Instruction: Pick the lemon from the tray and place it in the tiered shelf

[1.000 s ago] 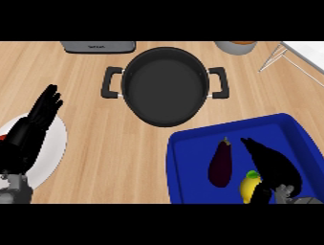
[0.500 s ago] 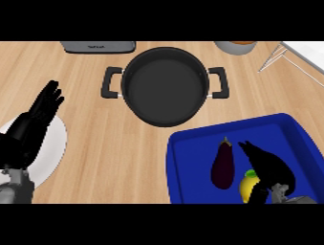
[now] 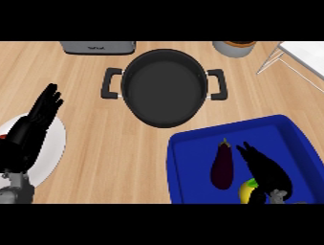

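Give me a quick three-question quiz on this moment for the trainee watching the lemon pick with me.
1. True or false: the lemon lies outside the blue tray.
2. Which thing lies in the tray just left of the right hand? A) eggplant B) carrot C) spoon
3. Fill in: the left hand shows over a white ____.

Key:
1. False; it lies inside the tray, partly hidden under the right hand.
2. A, the eggplant.
3. plate; the hand's fingers are straight, and the black pot stands apart from it.
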`<state>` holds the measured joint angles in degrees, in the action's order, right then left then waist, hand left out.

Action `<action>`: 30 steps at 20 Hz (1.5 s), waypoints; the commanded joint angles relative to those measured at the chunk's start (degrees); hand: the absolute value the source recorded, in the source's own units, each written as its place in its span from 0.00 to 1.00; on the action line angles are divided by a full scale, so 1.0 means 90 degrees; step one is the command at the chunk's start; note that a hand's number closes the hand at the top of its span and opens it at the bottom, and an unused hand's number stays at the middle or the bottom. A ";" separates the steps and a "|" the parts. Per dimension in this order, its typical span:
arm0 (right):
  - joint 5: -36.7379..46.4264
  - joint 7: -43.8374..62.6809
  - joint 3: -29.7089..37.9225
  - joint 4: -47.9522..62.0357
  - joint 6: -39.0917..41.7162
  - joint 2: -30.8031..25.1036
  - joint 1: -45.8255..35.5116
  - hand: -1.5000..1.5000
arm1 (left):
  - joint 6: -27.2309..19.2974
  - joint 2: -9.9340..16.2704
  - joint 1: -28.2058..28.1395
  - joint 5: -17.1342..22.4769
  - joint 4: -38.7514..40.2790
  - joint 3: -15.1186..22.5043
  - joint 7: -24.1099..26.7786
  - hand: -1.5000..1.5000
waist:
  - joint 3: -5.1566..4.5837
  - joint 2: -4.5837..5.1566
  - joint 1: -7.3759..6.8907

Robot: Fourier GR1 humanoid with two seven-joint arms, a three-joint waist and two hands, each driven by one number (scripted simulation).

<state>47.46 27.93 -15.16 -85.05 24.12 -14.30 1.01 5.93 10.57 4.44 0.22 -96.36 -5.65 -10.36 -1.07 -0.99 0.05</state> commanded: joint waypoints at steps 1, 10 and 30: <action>0.0287 -0.0130 0.0027 0.0802 -0.0456 0.0175 -0.0145 0.00 | 0.0038 -0.0005 -0.0017 -0.0057 -0.0021 0.0023 0.0046 0.50 | 0.0121 0.0114 -0.0028; 0.1235 -0.0982 -0.0021 0.1060 -0.1874 -0.0205 -0.0200 1.00 | 0.0131 -0.0063 -0.0217 -0.0019 -0.0004 0.0019 0.0228 0.50 | 0.0121 0.0116 -0.0041; 0.3298 0.4001 0.2574 0.0533 -0.4503 0.1009 -0.3531 1.00 | 0.0178 -0.0132 0.0272 -0.0091 -0.0024 0.0243 0.0049 0.50 | 0.0075 0.0273 -0.0602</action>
<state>68.73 52.75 4.41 -82.99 -11.60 -5.45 -21.34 7.00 9.36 5.85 -0.83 -96.89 -3.80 -10.21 -0.28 1.02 -3.69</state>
